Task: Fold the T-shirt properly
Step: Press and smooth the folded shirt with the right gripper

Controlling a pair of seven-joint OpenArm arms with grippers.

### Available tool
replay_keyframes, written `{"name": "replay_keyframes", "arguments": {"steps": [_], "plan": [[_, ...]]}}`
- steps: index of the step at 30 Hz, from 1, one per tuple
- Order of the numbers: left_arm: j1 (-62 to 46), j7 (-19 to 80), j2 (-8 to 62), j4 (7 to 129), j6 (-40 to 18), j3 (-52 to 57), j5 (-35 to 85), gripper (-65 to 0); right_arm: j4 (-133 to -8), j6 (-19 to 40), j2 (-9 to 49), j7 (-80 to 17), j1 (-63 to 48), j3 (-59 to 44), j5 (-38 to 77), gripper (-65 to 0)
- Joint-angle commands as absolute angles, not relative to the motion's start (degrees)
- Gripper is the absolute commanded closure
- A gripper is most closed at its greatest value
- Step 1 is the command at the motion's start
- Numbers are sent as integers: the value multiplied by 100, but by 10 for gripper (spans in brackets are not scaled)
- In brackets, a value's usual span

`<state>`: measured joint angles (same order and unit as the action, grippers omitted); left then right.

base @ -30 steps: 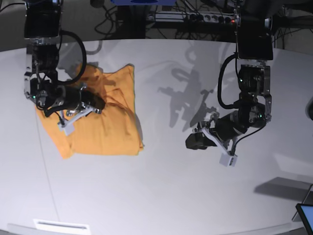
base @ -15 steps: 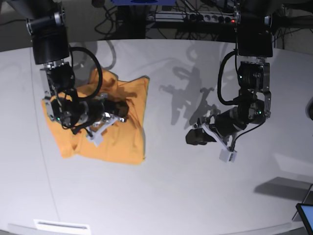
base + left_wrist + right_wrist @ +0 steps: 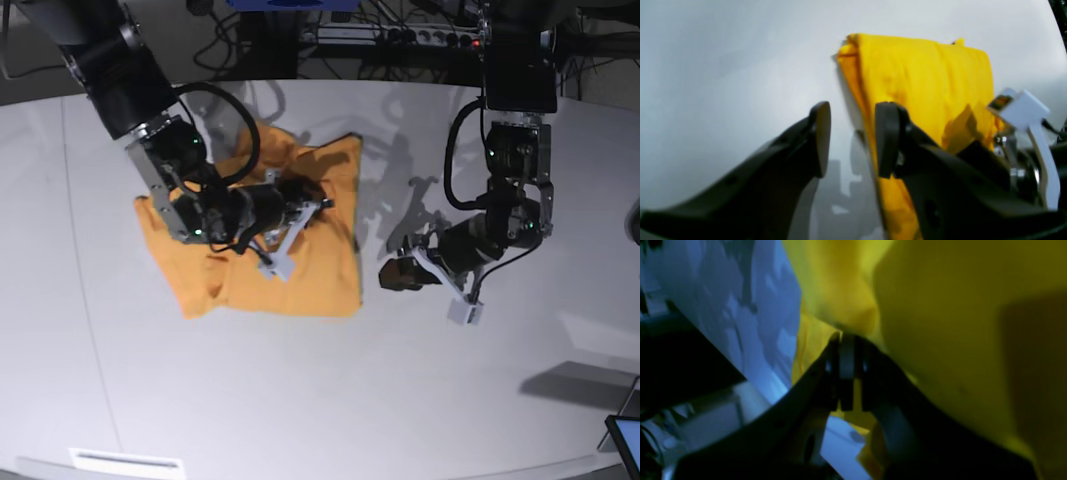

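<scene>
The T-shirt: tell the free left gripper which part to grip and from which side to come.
Take the T-shirt by its doubled edge nearest the left gripper, probably coming in low over the bare table from that side. That edge lies straight and free, with a small gap before the open jaws, while the right gripper is shut on cloth farther up.
</scene>
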<state>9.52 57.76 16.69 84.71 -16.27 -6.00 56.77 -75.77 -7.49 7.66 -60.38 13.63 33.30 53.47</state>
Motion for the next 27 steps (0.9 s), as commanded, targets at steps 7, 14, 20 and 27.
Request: {"name": "replay_keyframes", "arguments": {"steps": [7,14,20,27], "plan": [[1059,5684,1727,8585,-1640,-558,5771,-218,-7538,-945,699,-6422,1323,3802,4945,-39],[1103,5675,1745,8602,-1640,-549,5745,-215,-7398,-945,813,-6273,1393,3020,4945,-39],[1244,5675,1877,8778,-1640,-549,5736,-215,-7512,-945,813,-6299,1385,2563,4945,-38],[1209,5684,1877,8884,-1640,-558,5736,-215,-8752,-1393,822,-6624,1393,2545,4945,-38]]}}
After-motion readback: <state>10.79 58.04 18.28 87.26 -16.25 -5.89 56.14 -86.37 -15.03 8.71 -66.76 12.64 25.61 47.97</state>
